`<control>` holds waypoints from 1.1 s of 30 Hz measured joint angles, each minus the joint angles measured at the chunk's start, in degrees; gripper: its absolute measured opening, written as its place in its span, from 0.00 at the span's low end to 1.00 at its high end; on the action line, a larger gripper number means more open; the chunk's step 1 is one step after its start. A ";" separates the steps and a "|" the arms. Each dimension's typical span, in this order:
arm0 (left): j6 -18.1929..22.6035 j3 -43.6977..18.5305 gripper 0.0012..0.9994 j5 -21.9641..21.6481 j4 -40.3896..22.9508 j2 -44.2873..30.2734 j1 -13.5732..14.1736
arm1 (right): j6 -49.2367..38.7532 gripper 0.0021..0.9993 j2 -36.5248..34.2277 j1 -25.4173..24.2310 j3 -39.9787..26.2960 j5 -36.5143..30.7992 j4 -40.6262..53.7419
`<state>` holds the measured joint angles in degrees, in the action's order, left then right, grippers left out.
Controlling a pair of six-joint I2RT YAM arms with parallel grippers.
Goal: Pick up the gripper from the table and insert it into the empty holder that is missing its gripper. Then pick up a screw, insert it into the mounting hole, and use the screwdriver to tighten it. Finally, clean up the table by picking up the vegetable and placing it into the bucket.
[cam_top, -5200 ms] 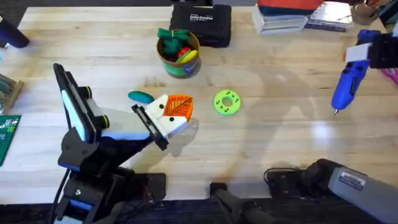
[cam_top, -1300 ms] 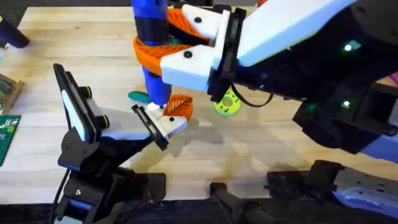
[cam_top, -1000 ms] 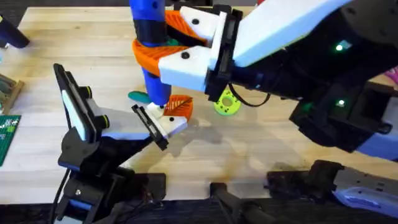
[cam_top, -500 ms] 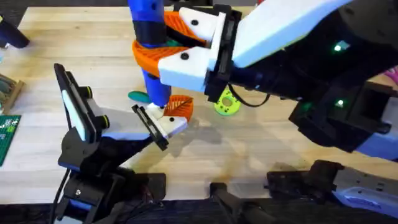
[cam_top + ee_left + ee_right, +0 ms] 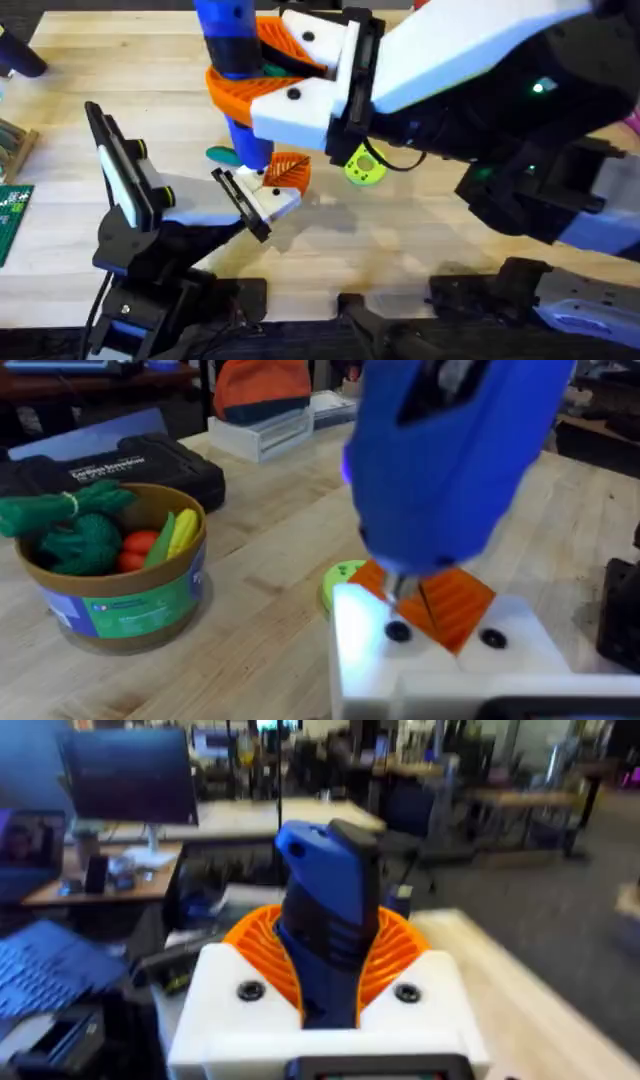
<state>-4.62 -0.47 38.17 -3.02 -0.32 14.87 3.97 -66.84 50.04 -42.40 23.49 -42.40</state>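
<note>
Because your right arm reached across close under the overhead camera, it covered much of the surface's far middle, and the bucket (image 5: pixel 115 585) showed plainly from the left wrist, standing near the black case (image 5: pixel 120 460). Your right tool (image 5: pixel 250 85) was clamped on the screwdriver (image 5: pixel 235 75), whose blue body stood upright between the orange pads (image 5: pixel 395 950). Its thin tip came down at the white block of the gripper (image 5: pixel 275 185), seated at the holder (image 5: pixel 240 203) on your left arm's wrist; whether the tip touched a screw you could not make out. Your left tool was shut. You could see the vegetable (image 5: pixel 224 155) just beside the screwdriver, partly hidden by it, and the green disc (image 5: pixel 364 167) half under the right arm.
</note>
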 joint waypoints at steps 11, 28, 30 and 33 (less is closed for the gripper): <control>-0.03 0.00 0.00 0.00 -0.31 -0.04 0.00 | 0.05 0.19 0.23 -3.41 0.23 -0.04 -10.26; -0.03 0.00 0.00 0.02 -0.31 -0.04 0.00 | -48.28 0.19 -2.64 -26.56 0.20 -22.15 40.67; -0.03 0.00 0.00 0.00 -0.31 -0.04 0.00 | -55.94 0.19 -5.13 -28.73 0.20 -25.82 44.24; -0.03 0.00 0.00 0.02 -0.31 -0.04 0.00 | -64.41 0.19 -9.15 -31.40 0.20 -30.41 45.47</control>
<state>-4.64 -0.47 38.19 -3.33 -0.36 14.87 -60.44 -76.00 18.64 -42.19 -6.92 3.08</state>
